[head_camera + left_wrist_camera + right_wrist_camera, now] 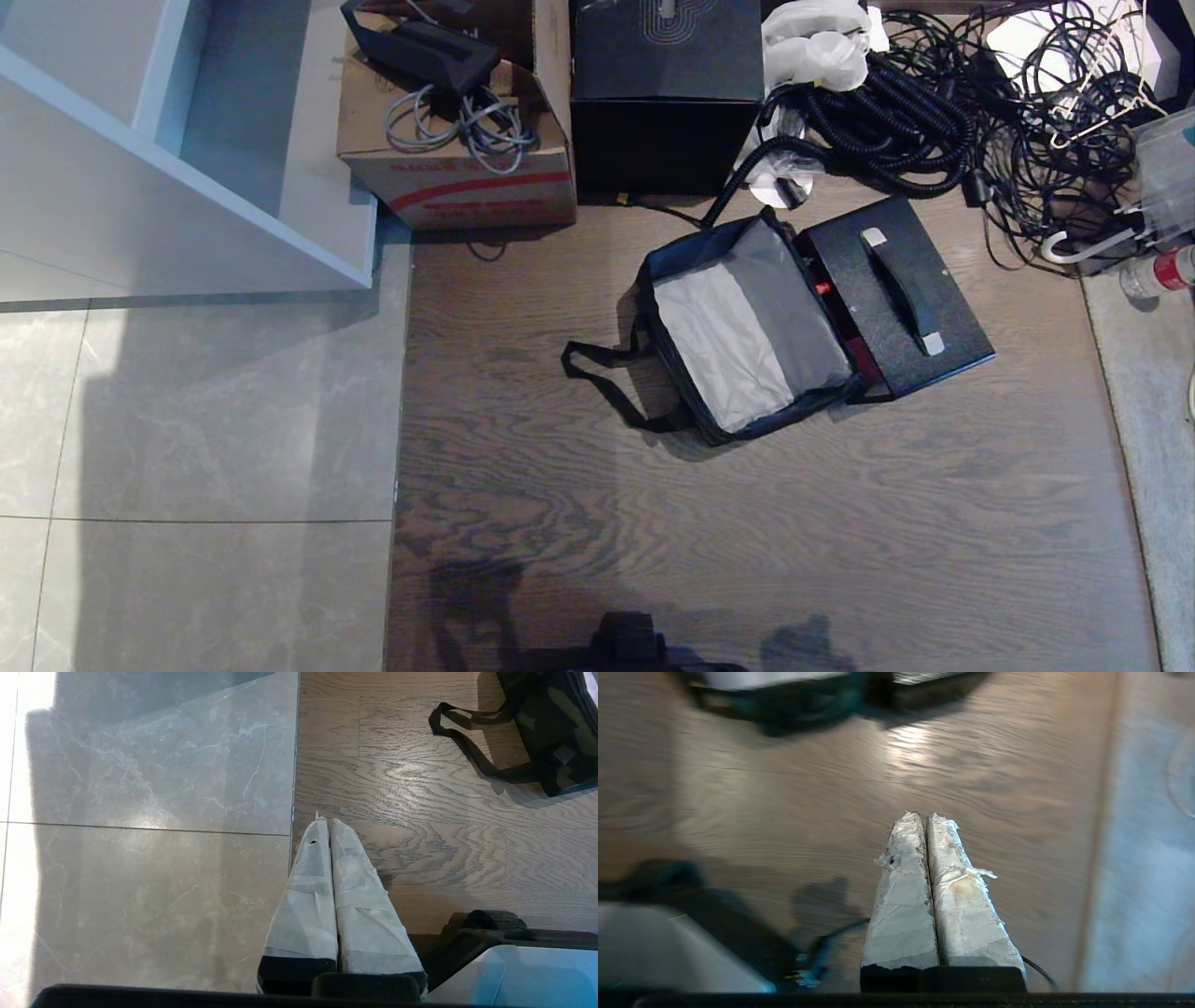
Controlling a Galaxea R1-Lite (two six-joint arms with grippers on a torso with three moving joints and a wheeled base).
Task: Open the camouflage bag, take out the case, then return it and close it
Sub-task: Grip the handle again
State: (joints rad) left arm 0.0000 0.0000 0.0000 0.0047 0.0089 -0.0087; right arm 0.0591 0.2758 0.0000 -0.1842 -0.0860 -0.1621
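- Camouflage bag (738,327) lying open on the wood floor (747,523), right of centre in the head view, grey inside showing, black strap (607,378) looped out to its left.
- Case (896,294) out of the bag, flat on the floor, touching the bag's right edge, bar handle (904,291) facing up.
- Black cube box (665,89) at top centre, just above the bag; cardboard box (457,121) with cables to its left; tangle of black cords (971,121) at upper right.
- Left hand (325,823) with taped fingers pressed together, empty, over the seam between grey tile (149,812) and wood.
- Right hand (923,817) likewise pressed together, pinching nothing, above bare wood, well apart from bag and case.
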